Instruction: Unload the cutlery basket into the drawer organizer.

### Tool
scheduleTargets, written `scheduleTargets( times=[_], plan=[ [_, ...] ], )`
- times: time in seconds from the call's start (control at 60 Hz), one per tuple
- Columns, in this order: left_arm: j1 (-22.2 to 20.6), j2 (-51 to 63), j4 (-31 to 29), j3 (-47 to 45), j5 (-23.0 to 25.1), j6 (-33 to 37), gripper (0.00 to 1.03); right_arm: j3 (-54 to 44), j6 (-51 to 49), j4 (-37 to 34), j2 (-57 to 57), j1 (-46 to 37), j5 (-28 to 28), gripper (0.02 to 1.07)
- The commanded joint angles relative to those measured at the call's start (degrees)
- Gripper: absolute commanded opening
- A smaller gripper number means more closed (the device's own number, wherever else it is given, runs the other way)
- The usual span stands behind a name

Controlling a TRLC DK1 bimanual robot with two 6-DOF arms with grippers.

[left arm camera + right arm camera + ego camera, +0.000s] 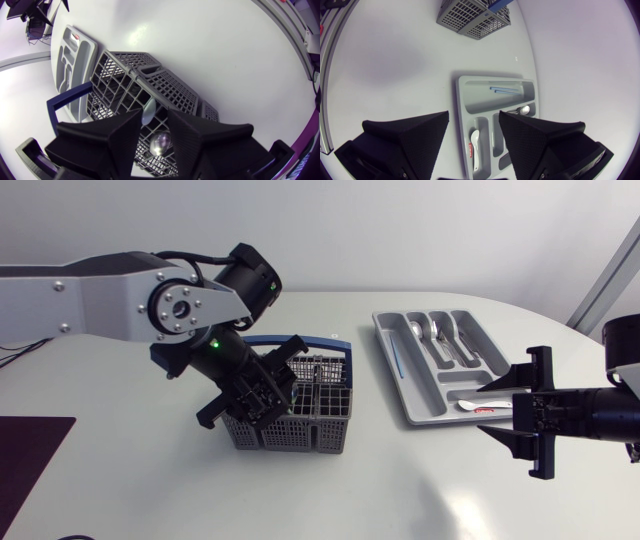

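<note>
In the organizer (470, 100), spoons (437, 332); in the basket (322, 432), metal cutlery (149, 111).

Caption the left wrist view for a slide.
Left claw open above the grey cutlery basket, a spoon visible between its fingers, drawer organizer beyond.

The white worktop (450, 490) carries a mid-grey plastic cutlery basket (300, 430) with an open square-grid lattice on its walls and a dark blue handle (65, 102), and a plain light grey plastic drawer organizer (425, 395). The organizer holds shiny silver metal spoons (440, 335), two thin light blue sticks (397, 360) and a white plastic spoon (478, 407) beside a red mark. The left end effector (155, 114) and right end effector (474, 116) are matte black, and a green indicator light (213, 343) shows on the silver-grey left arm (110, 295).
</note>
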Motion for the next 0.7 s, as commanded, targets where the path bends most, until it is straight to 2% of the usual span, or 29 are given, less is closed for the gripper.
scheduleTargets(
  times=[0.0,0.117,0.333,0.683],
  plan=[
    [-0.3,2.6,-0.8,2.3,-0.5,3.5,0.24,-1.6,1.1,-0.6,0.1,0.2,-0.6,0.75],
    [-0.8,3.8,-1.2,3.8,-0.7,4.3,0.12,-2.3,1.2,-0.4,0.2,0.2,-0.8,0.75],
    [-1.6,4.2,-2.9,5.9,-0.9,5.2,0.08,-2.6,1.1,1.4,2.2,-1.1,-1.7,0.75],
    [-2.9,4.2,-8.2,10.6,-1.0,5.4,0.08,-4.3,0.8,3.0,3.2,-1.5,-2.6,0.75]
  ],
)
